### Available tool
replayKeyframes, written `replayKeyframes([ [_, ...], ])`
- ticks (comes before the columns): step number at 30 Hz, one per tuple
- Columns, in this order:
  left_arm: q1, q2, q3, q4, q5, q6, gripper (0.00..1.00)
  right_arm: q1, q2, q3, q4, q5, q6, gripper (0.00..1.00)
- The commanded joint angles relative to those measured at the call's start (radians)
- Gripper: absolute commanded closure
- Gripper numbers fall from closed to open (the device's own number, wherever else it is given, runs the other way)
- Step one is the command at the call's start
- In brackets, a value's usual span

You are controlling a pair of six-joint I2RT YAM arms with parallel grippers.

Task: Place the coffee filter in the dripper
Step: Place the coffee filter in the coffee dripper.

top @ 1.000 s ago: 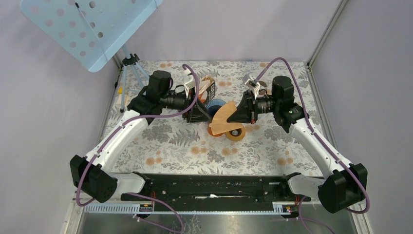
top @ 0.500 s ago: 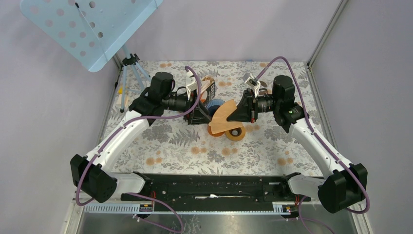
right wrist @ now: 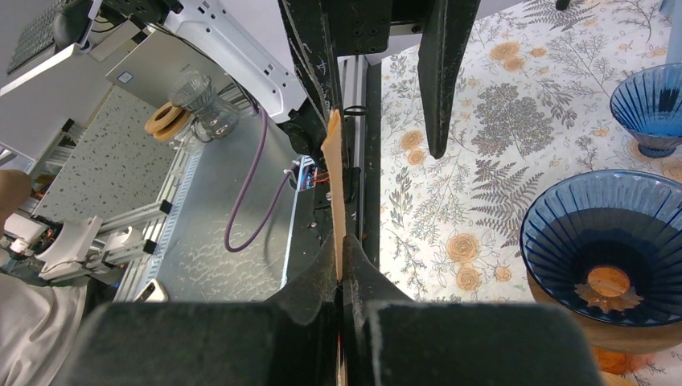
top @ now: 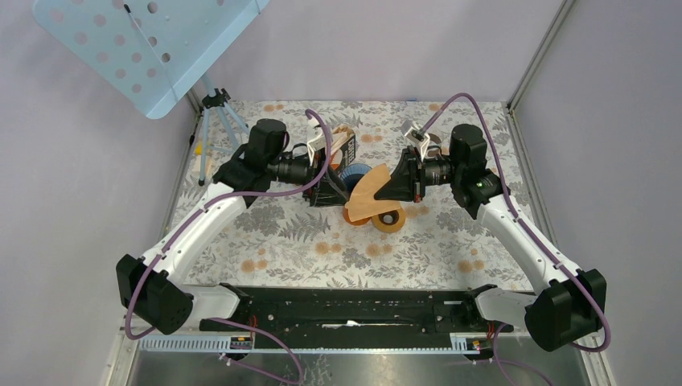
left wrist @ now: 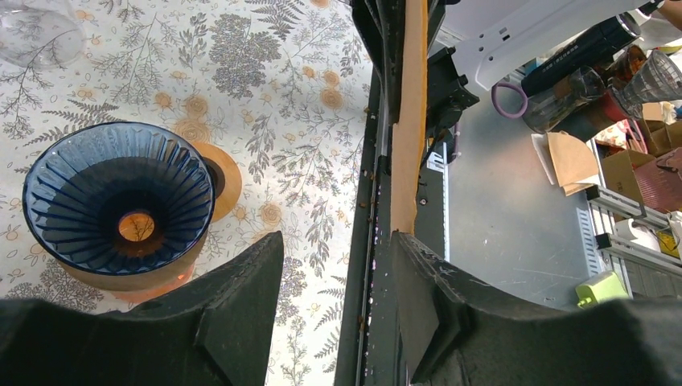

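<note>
Right fingers pinch coffee filter; dripper seemingly just beneath.

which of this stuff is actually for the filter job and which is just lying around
For the job: coffee filter; blue dripper on wooden stand.
Lying about: second blue dripper; wooden ring; glass vessel; tripod.

Flat brown filter hangs upright beside the blue ribbed dripper.
</note>
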Motion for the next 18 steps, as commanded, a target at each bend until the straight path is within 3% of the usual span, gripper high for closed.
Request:
replayKeyframes([
  [1, -0.008, -0.006, 0.000, 0.055, 0.045, 0.001, 0.45, -0.009, 0.003, 0.039, 0.019, 0.009, -0.004, 1.00],
  [18, -0.031, 0.037, 0.041, 0.055, 0.040, 0.000, 0.46, -0.009, 0.001, 0.027, 0.027, 0.017, -0.002, 1.00],
])
